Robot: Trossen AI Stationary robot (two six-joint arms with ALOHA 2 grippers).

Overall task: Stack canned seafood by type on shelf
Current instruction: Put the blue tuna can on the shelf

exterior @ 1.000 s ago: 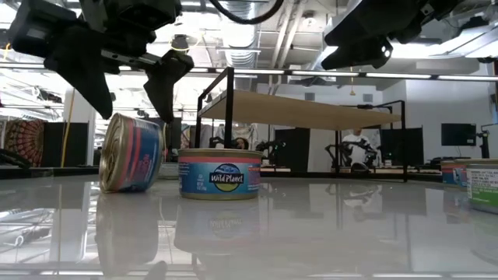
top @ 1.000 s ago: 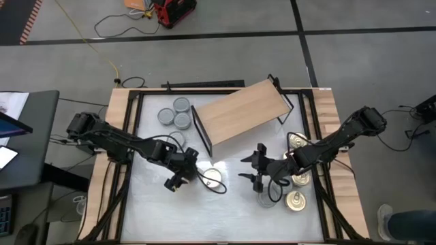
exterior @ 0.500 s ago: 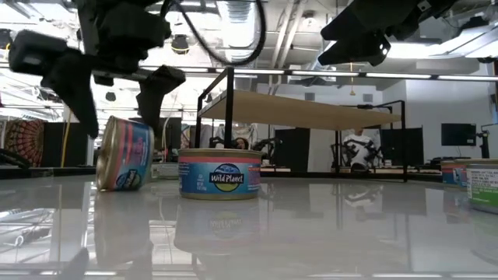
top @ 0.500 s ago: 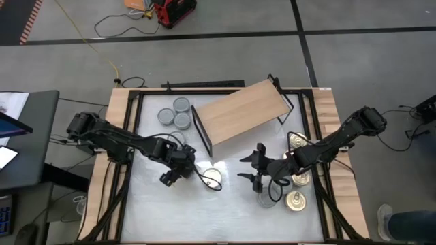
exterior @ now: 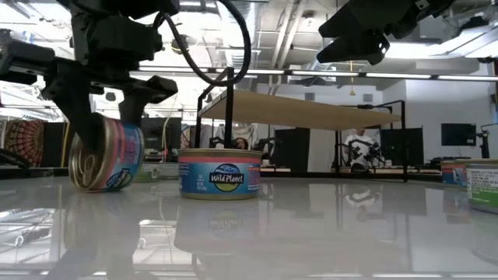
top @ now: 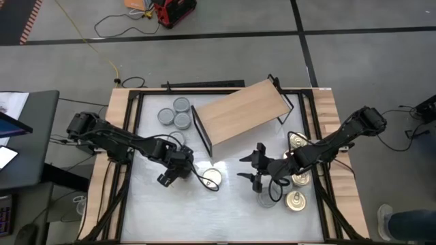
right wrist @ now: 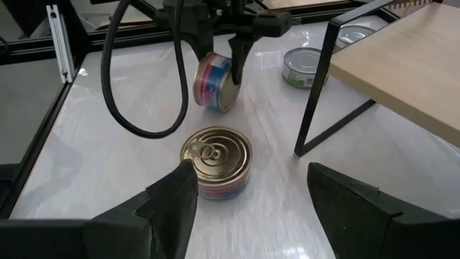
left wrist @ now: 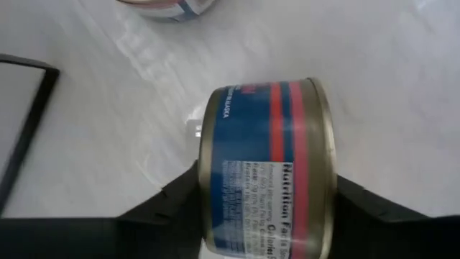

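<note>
A blue-and-red tin stands on its edge near the table's middle left, with my left gripper shut on it; the low view shows it tilted. Just right of it a gold-lidded tin sits flat on the white table. My right gripper hangs open above the table, to that tin's right, and faces it. The shelf, a tan board on a black frame, stands at the far middle. My left gripper pinches the tin by its two flat ends, one finger on each end, the label band between them. The fingers come steeply from above. The tin is on edge and tilted; whether its lower rim touches the table I cannot tell.
Three grey-topped tins sit at the far left beside the shelf's frame. Four gold-lidded tins lie along the right side, by and under my right arm. A green-labelled tin stands near the shelf's leg. A black cable loops from the left wrist.
My left gripper has sunk over the on-edge tin, drifted toward the table's left edge, and shut on the tin's flat ends. The tin has shifted left with it and tipped, its lid facing more toward the near edge.
</note>
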